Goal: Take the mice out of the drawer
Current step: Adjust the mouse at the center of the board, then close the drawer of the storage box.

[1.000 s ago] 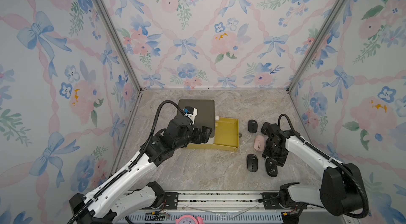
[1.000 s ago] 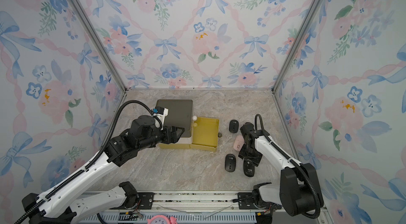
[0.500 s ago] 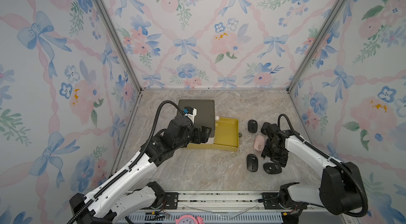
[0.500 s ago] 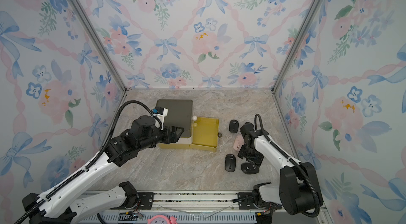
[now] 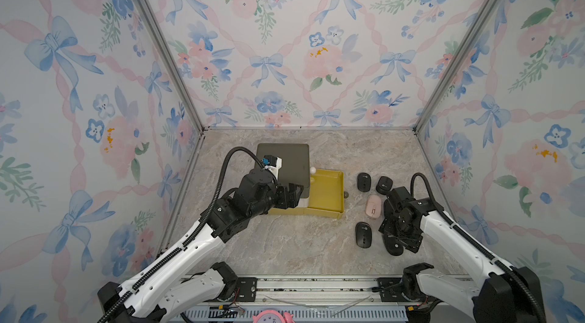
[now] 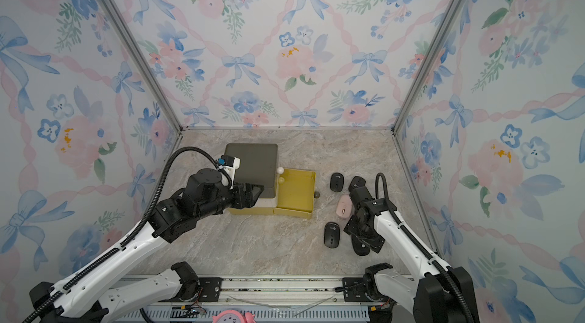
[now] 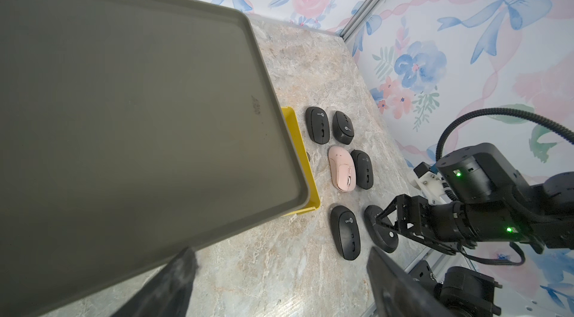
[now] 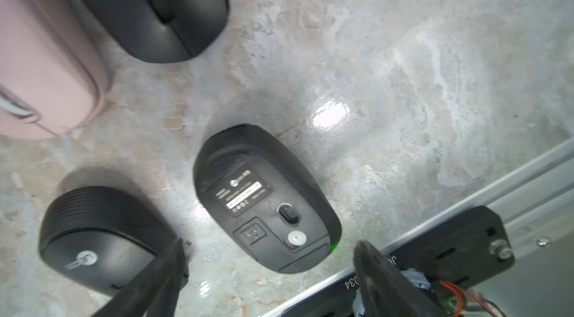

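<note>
In both top views the right pincer (image 5: 399, 242) hangs low over the near right of the table (image 5: 285, 248). It covers most of the near right mouse (image 5: 393, 250). The right arm (image 5: 443, 232) hides most of another black one just right of the pink mouse (image 5: 373, 206). Three black mice (image 5: 364, 182) show whole. All lie on the table, right of the yellow drawer (image 5: 341, 192), which stands pulled out of the grey cabinet (image 5: 285, 160). The left pincer (image 5: 293, 195) sits at the cabinet's near edge, and its spread is hard to judge from above.

In the left wrist view the cabinet top fills half the frame and only a corner of the drawer shows. Six mice can be counted here, five black and one pink: two far, two in the middle, two near. The near right mouse is half behind the right pincer's fingers (image 7: 385, 220). The left pincer's jaws, cut off by the frame edge, stand wide apart with nothing between them.

The right wrist view is blurred and shows four mice, the pink and one black cut off. The near right mouse lies whole, label side up. The right pincer's jaws are spread wide and hold nothing.
</note>
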You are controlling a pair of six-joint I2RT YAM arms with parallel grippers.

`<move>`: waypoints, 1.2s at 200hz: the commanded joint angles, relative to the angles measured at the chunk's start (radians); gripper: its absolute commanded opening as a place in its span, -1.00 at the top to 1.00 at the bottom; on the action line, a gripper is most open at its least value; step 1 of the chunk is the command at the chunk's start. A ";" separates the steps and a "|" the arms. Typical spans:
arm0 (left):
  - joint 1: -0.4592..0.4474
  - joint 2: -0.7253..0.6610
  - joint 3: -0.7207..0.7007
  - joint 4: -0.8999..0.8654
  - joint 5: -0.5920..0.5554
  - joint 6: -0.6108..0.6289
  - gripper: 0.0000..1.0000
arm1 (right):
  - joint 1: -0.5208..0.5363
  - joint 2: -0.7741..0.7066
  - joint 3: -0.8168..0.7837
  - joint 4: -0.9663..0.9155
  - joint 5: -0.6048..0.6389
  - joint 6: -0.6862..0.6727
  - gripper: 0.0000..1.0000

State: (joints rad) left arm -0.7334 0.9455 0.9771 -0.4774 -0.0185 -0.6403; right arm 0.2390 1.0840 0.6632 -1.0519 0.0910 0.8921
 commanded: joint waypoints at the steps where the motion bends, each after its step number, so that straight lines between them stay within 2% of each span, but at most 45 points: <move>1: -0.006 -0.015 -0.015 -0.007 0.006 0.003 -0.76 | -0.030 -0.009 -0.039 0.019 -0.048 0.020 -0.68; 80: -0.006 -0.034 -0.027 -0.007 -0.002 0.011 -0.76 | -0.073 0.054 -0.049 0.061 -0.043 -0.087 -0.40; 117: -0.004 -0.036 -0.014 -0.010 -0.044 0.022 -0.77 | -0.071 -0.017 0.059 -0.017 -0.028 -0.131 -0.62; 148: 0.019 -0.046 0.034 -0.036 -0.086 0.041 -0.77 | -0.011 0.000 0.166 -0.037 -0.045 -0.159 -0.64; 168: 0.069 -0.051 0.053 -0.053 -0.083 0.052 -0.78 | 0.016 0.033 0.217 -0.011 -0.089 -0.168 -0.61; 195: 0.181 -0.044 0.052 -0.059 -0.030 0.059 -0.78 | 0.137 0.086 0.253 0.247 -0.239 -0.165 -0.53; 207: 0.232 -0.032 0.056 -0.064 -0.009 0.069 -0.78 | 0.155 0.143 0.260 0.349 -0.307 -0.132 -0.48; 240: 0.343 0.004 0.059 -0.066 0.060 0.091 -0.77 | 0.176 0.301 0.290 0.484 -0.336 -0.085 -0.36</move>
State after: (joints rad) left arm -0.4473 0.9272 1.0107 -0.5232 -0.0319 -0.5831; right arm 0.4026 1.3045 0.9264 -0.7170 -0.1757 0.7719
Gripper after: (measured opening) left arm 0.884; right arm 0.689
